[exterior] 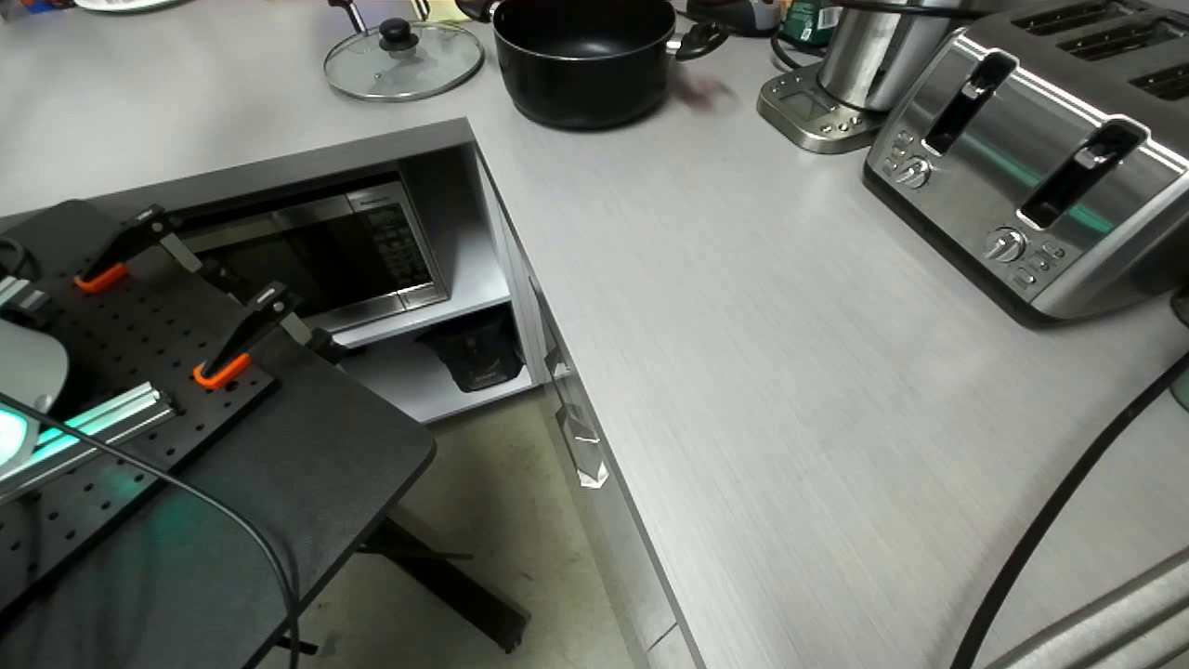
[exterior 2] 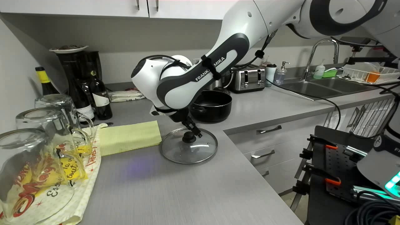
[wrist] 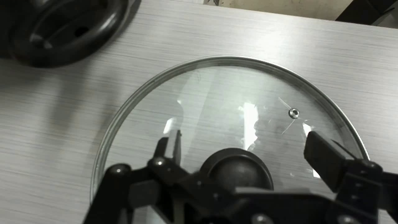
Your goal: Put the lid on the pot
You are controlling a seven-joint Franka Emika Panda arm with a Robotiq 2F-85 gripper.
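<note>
I'm getting fairly even light, with a violet glow on the counter (exterior 2: 150,184) in an exterior view, and white glare streaking the lid (wrist: 214,102) beside soft-edged shadows in the wrist view.

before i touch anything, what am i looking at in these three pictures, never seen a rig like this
This is a robot arm with a two-fingered gripper, which does the job of a hand. Two pictures come from cameras set apart from the robot; the close-up comes from a camera on its wrist. On the counter rest a clear glass lid and, beside it, a black pot; a toaster and glass mugs are there too. Nothing is held: the gripper's jaws stand open, and in the wrist view the lid's dark knob shows between them.
</note>
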